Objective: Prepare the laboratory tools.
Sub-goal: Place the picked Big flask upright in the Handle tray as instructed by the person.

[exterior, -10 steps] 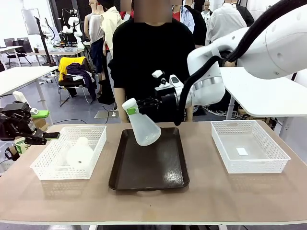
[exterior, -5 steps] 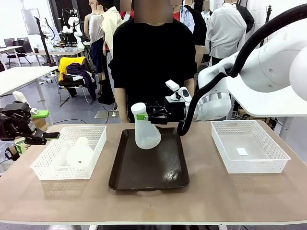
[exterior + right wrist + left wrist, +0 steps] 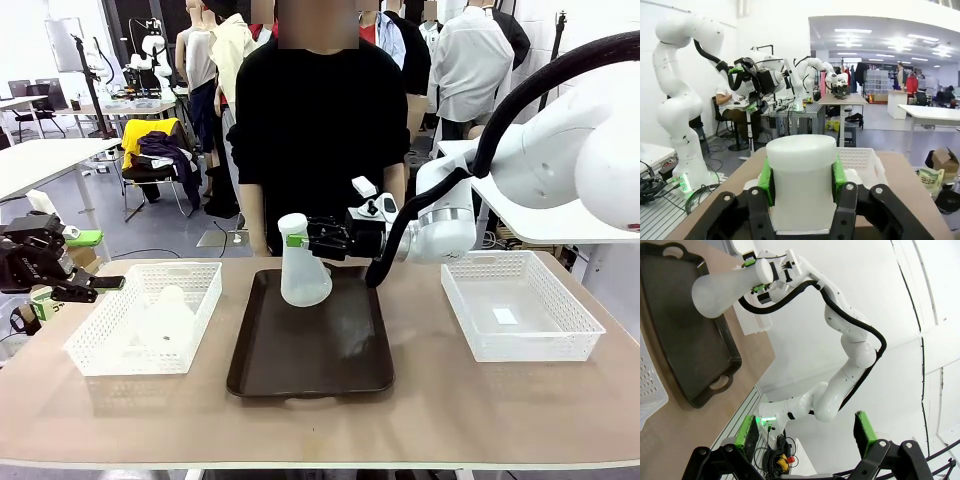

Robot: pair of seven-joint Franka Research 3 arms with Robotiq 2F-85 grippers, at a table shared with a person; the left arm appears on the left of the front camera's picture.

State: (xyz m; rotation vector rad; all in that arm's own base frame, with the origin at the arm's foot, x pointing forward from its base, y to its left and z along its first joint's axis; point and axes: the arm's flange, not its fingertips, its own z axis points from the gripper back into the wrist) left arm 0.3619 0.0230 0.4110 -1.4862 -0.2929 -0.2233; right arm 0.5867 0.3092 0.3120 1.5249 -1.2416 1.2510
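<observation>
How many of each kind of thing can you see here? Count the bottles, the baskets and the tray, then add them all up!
Flasks: 2, the first flask in the right claw, the second flask in the left basket
White baskets: 2, the left basket and the right basket
Brown tray: 1
Total: 5

On the desk, a dark brown tray is placed between the left basket and the right basket, before a person.
</observation>
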